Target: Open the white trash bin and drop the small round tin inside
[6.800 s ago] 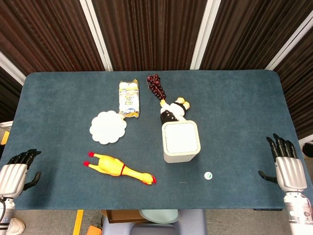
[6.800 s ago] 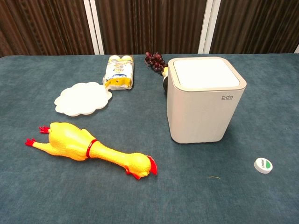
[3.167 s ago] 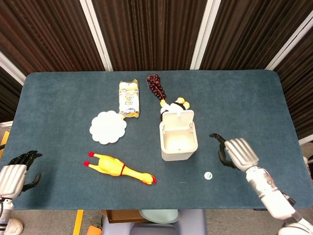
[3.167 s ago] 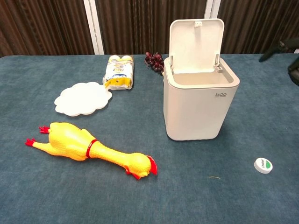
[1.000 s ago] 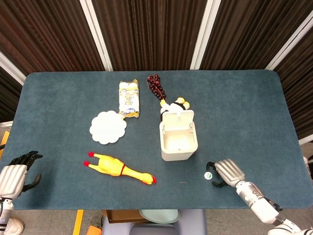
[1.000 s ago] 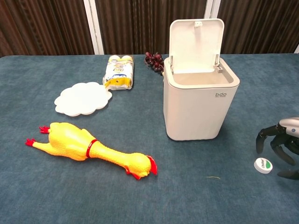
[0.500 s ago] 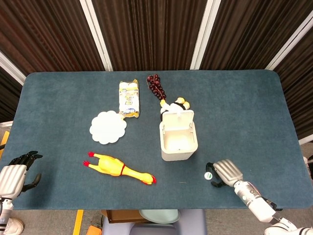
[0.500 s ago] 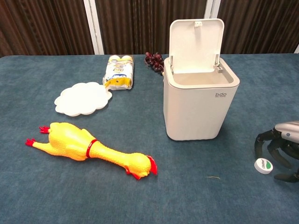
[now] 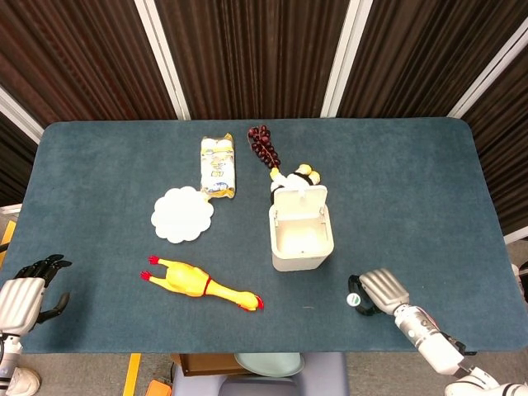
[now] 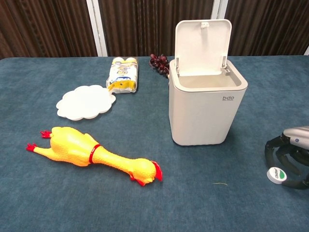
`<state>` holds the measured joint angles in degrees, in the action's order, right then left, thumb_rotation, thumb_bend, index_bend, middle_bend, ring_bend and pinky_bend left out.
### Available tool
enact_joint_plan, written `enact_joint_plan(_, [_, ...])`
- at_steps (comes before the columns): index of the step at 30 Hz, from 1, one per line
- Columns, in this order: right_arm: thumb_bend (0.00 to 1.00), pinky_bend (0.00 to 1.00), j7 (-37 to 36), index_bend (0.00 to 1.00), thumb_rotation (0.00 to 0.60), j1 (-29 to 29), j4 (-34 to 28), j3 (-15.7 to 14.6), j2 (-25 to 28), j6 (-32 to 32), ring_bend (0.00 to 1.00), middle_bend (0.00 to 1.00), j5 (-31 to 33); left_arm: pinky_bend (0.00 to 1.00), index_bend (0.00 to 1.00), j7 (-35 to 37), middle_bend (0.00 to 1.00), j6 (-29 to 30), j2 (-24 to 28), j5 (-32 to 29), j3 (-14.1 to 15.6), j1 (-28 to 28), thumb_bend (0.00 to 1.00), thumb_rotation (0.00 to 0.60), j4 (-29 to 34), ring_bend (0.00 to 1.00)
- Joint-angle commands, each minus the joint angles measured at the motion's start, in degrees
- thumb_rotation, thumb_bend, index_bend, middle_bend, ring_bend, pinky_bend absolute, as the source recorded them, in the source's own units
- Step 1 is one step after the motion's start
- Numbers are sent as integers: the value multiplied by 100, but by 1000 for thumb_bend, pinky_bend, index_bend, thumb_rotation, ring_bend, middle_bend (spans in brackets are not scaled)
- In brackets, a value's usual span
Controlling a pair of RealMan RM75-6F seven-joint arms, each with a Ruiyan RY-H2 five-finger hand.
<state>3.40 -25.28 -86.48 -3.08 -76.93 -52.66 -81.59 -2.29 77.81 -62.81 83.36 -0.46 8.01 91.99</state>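
The white trash bin [image 9: 302, 244] [image 10: 204, 112] stands mid-table with its lid [image 10: 201, 45] tipped up and back, so the inside is exposed. The small round tin [image 9: 354, 299] [image 10: 277, 174], white with a green mark, sits tilted to the bin's right near the table's front edge. My right hand [image 9: 377, 289] [image 10: 291, 151] is down over it, dark fingers curled around the tin and pinching it. My left hand [image 9: 25, 295] hangs off the table's front left corner, holding nothing, and shows only in the head view.
A yellow rubber chicken [image 9: 202, 285] [image 10: 91, 153] lies left of the bin. Farther back lie a white scalloped plate [image 9: 182, 214], a yellow snack packet [image 9: 218, 167] and dark grapes [image 9: 264, 146]. A black-and-white toy [image 9: 293, 183] stands right behind the bin.
My right hand's fingers have closed in around the tin, which has shifted slightly toward the front edge and tilted. The bin lid stays up; the left hand has not moved.
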Motion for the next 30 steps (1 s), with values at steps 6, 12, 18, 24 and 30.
enact_joint_plan(6, [368, 847, -54, 680, 600, 42, 23, 8, 8, -103, 892, 823, -11, 277, 253, 2, 166, 0, 3, 13, 7, 1, 410, 600, 3, 216])
enact_joint_plan(12, [370, 847, -97, 690, 600, 119, -90, 94, 145, -409, 892, 823, -72, 277, 254, -11, 166, -19, -2, 7, 9, 8, 410, 600, -3, 216])
enact_joint_plan(18, [371, 848, -121, 690, 600, 219, -639, 373, 498, -1111, 892, 823, -292, 277, 254, -24, 166, -25, -5, -7, 8, 8, 410, 600, 4, 215])
enact_joint_plan(24, [371, 848, -21, 688, 600, 272, -1422, 688, 1001, -1635, 892, 823, -388, 277, 253, -39, 165, -32, -2, -15, 9, 9, 409, 600, 11, 215])
enact_joint_plan(30, [370, 848, 21, 676, 600, 136, -1741, 1097, 1157, -1765, 892, 823, -185, 277, 254, -52, 165, -59, -6, -35, 9, 17, 410, 600, -1, 216])
